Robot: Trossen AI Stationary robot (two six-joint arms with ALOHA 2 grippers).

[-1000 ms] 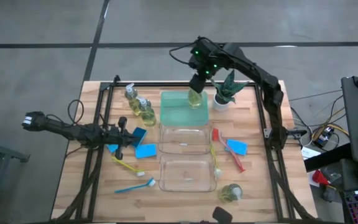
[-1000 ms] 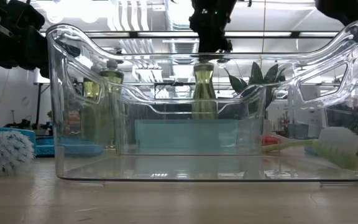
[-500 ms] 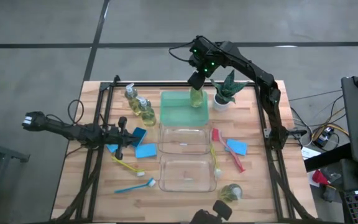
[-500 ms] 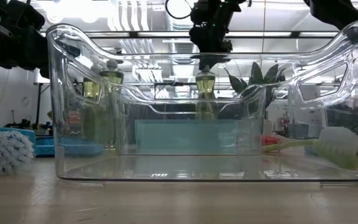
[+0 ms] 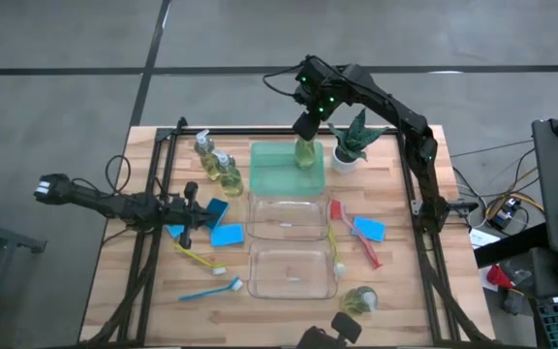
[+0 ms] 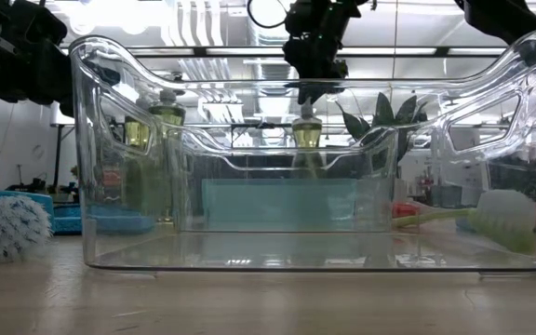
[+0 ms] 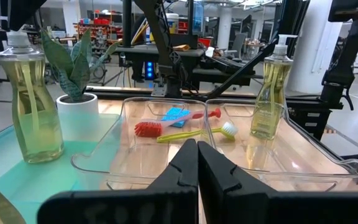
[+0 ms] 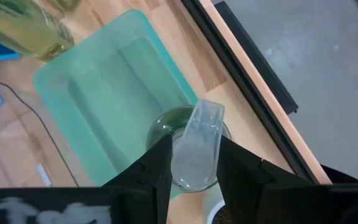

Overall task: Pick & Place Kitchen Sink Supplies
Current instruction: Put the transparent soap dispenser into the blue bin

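Lower than a second ago, the pump bottle (image 5: 306, 152) under the right hand (image 5: 306, 126) now stands in the green tray (image 5: 271, 176), in the tray's upper right corner in the high view, close to its rim and just left of the potted plant (image 5: 351, 143). In the right wrist view the two dark fingers (image 8: 159, 167) sit either side of the clear pump head (image 8: 197, 144), partly open; whether they press on it or stand just clear I cannot tell.

Open wood of the surface (image 5: 405, 281) lies lower right in the high view, and a bare strip runs along the upper edge behind the tray. Below the tray sit two clear plastic bins (image 5: 289, 218), glossy and round-cornered.

At centre left the left hand (image 5: 194, 214) is closed tight and holds nothing, beside a flat blue sponge (image 5: 227, 235). Two more bottles (image 5: 219, 165) of yellow-green liquid stand left of the tray; a fourth (image 5: 359, 300) stands at lower centre. A yellow brush (image 5: 200, 258) and a blue brush (image 5: 209, 289) lie lower left. Right of the bins are a red brush (image 5: 356, 233), another yellow brush (image 5: 333, 250) and a second blue sponge (image 5: 369, 229).
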